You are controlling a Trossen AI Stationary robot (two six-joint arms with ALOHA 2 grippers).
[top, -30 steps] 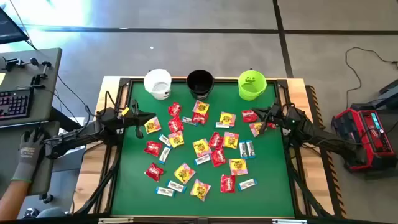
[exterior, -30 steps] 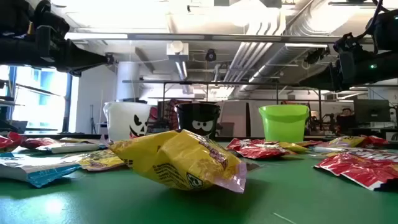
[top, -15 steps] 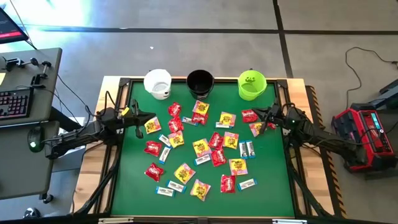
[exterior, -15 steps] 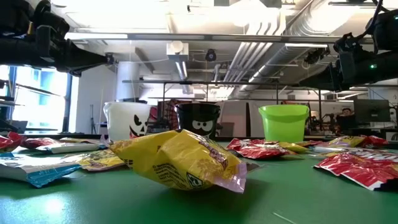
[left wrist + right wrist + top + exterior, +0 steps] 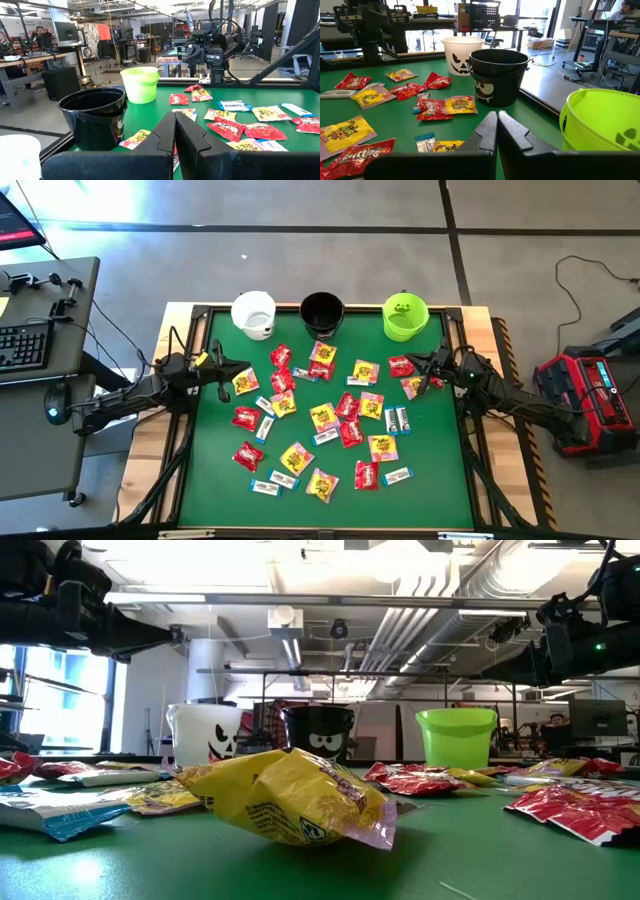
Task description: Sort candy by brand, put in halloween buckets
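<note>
Many candy packets [image 5: 322, 418] lie scattered flat on the green mat: red ones, yellow-and-pink ones, narrow white-and-blue bars. Along the far edge stand the white bucket [image 5: 254, 314], the black bucket [image 5: 322, 314] and the lime green bucket [image 5: 405, 317]. My left gripper [image 5: 233, 373] hovers shut over the mat's left side, above a yellow packet [image 5: 245, 383], holding nothing. My right gripper [image 5: 415, 363] hovers shut over the right side near a red packet [image 5: 401, 366], holding nothing. In the wrist views the left fingers [image 5: 175, 131] and right fingers [image 5: 497, 131] are pressed together.
A keyboard and mouse lie on a desk [image 5: 40, 340] left of the table. A red device [image 5: 590, 395] sits on the floor to the right. A black frame [image 5: 480, 380] borders the mat. A big yellow packet [image 5: 285, 797] lies close to the low camera.
Both arms have kept still and no candy has moved. A person's gloved hand at the desk on the left has withdrawn out of view.
</note>
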